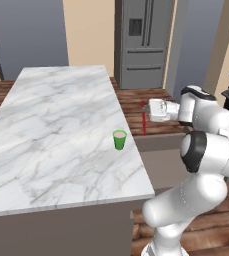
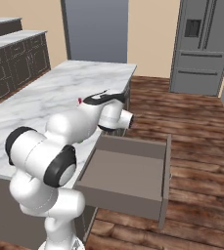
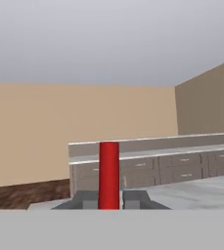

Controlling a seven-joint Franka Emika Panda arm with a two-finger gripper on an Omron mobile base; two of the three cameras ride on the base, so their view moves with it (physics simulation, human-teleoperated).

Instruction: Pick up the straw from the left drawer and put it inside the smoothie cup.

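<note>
the gripper [image 3: 109,199] is closed on the straw [image 3: 109,173], the two fingers [image 3: 86,200] pressed against its sides high on the red shaft, which stands up between them. from the left base view the straw [image 1: 144,120] hangs upright below the hand, just off the island's edge and apart from the cup [image 1: 119,139] on the marble top [image 1: 51,125]. the drawer [image 2: 128,173] is open. the straw looks light, stiff and smooth, so it may slip or pivot; a grip nearer the middle would likely steady it for lowering into the cup
</note>
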